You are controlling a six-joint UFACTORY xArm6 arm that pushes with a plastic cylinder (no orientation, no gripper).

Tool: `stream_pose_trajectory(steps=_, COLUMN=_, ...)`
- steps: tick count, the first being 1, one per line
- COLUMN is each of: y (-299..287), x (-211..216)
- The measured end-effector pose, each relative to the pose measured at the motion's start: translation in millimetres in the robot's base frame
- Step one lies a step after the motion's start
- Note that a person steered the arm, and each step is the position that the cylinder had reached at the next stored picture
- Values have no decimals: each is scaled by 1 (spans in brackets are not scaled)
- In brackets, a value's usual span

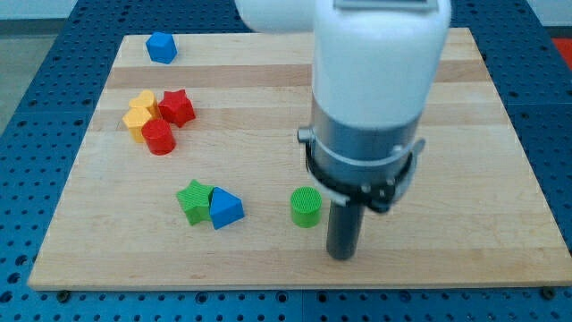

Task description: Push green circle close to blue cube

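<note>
The green circle stands on the wooden board at the view's lower middle. The blue cube sits near the board's top left corner, far from the circle. My tip is at the end of the dark rod, just to the right of and slightly below the green circle, a small gap apart from it. The arm's white and grey body hangs above and hides the board behind it.
A green star touches a blue triangular block left of the circle. A cluster of a yellow block, a red star and a red cylinder lies at the left. The board's bottom edge is close below my tip.
</note>
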State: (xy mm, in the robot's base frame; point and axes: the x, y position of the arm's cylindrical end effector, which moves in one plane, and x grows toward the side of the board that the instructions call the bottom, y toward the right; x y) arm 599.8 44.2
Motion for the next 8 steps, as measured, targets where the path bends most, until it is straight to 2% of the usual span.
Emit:
stream_pose_trajectory(steps=1, y=-5, x=6)
stream_pose_trajectory(steps=4, y=-22, x=-46)
stream_pose_trajectory(steps=6, y=-42, x=-49)
stream_pose_trajectory(steps=8, y=-62, x=-73)
